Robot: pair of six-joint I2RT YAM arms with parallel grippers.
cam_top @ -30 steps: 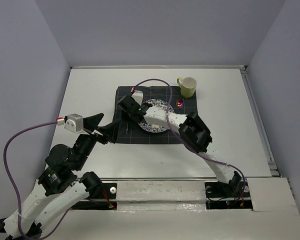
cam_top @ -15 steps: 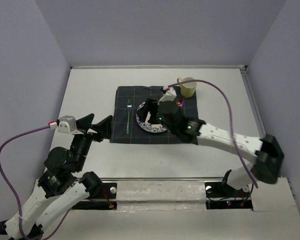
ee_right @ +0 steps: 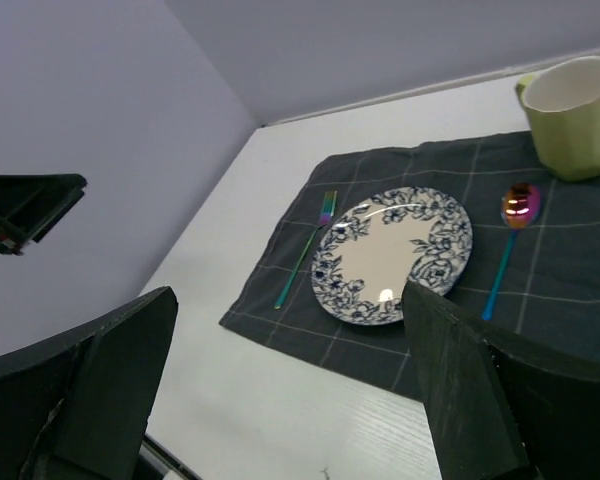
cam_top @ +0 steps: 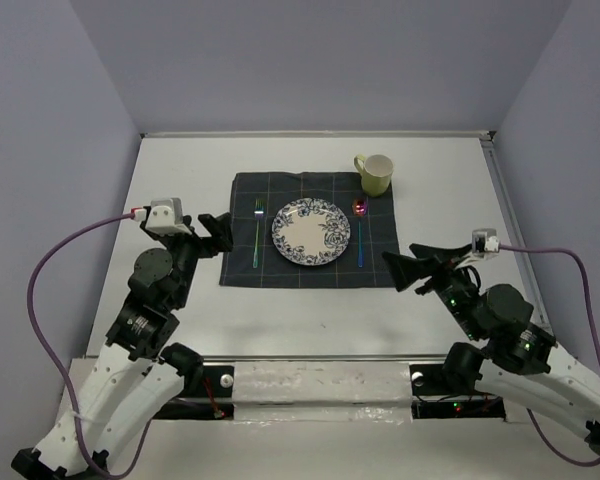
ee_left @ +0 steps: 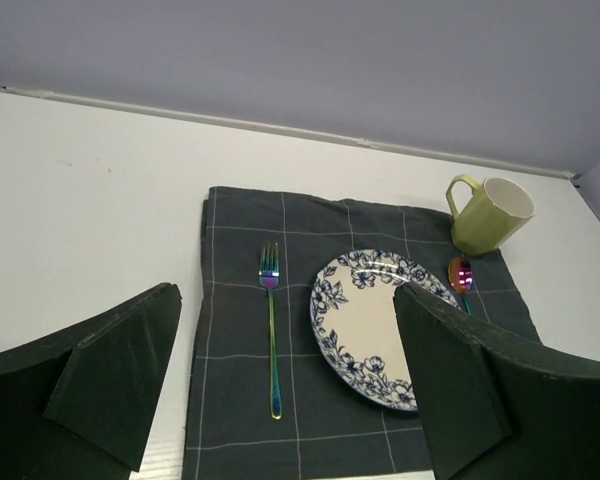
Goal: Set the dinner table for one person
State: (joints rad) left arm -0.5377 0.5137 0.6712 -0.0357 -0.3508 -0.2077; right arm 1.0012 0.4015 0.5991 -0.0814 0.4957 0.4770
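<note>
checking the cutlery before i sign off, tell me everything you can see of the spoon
The spoon is slim, glossy metal with a rainbow sheen: a pink-gold bowl and a blue-green handle. It lies flat and straight on the dark checked placemat, just right of the plate with a narrow gap between them. Its bowl is at the far end, close to the green mug. Only the placemat touches it.

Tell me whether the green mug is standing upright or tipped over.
Upright. The mug stands on its base with its open rim facing up, at the far right corner of the placemat.
</note>
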